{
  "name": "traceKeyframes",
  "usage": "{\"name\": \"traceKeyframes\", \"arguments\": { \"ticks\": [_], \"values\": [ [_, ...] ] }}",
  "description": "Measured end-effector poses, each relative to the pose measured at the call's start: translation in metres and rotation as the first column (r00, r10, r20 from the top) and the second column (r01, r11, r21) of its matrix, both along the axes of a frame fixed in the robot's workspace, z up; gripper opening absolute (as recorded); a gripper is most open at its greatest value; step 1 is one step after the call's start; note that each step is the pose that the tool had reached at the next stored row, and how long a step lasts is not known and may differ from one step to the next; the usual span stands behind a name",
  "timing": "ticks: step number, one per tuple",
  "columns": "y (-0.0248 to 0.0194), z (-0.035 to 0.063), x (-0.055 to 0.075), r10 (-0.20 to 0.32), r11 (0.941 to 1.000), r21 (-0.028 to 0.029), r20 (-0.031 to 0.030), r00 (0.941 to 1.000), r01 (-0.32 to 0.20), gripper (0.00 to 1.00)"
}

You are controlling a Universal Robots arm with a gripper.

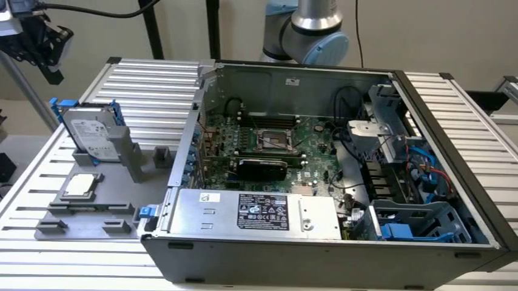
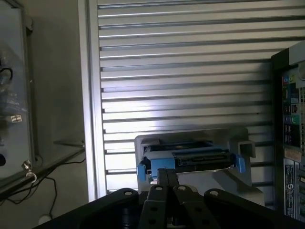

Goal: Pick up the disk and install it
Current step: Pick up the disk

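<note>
The disk (image 1: 91, 136), a silver-grey drive with a white label in a blue carrier, stands on edge in a grey holder (image 1: 121, 159) at the exterior view's left, beside the open computer case (image 1: 324, 151). My black gripper (image 1: 48, 71) hangs high above the table near the upper left corner of the exterior view, well apart from the disk. In the wrist view the disk (image 2: 190, 157) is seen edge-on just beyond my gripper (image 2: 166, 175). The fingers are pressed together with nothing between them.
A small silver square chip (image 1: 81, 185) lies on the grey fixture in front of the disk. Inside the case are a silver box with a black label (image 1: 259, 212) and a blue-grey drive cage (image 1: 417, 221). The ribbed metal table (image 1: 154, 82) surrounds the case.
</note>
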State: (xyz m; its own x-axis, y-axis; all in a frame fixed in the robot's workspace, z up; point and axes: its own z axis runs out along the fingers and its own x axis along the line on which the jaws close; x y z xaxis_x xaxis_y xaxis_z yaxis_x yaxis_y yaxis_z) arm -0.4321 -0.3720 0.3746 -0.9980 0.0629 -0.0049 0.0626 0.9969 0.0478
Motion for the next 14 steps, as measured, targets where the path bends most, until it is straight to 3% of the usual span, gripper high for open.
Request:
{"name": "traceKeyframes", "arguments": {
  "ticks": [9,14],
  "values": [
    [0.0001,-0.0002,0.0004,0.005,1.0000,-0.0003,0.0003,1.0000,-0.005,0.00],
    [0.0001,-0.0024,0.0007,0.082,0.9966,-0.0009,-0.0001,0.9966,-0.082,0.00]
  ]
}}
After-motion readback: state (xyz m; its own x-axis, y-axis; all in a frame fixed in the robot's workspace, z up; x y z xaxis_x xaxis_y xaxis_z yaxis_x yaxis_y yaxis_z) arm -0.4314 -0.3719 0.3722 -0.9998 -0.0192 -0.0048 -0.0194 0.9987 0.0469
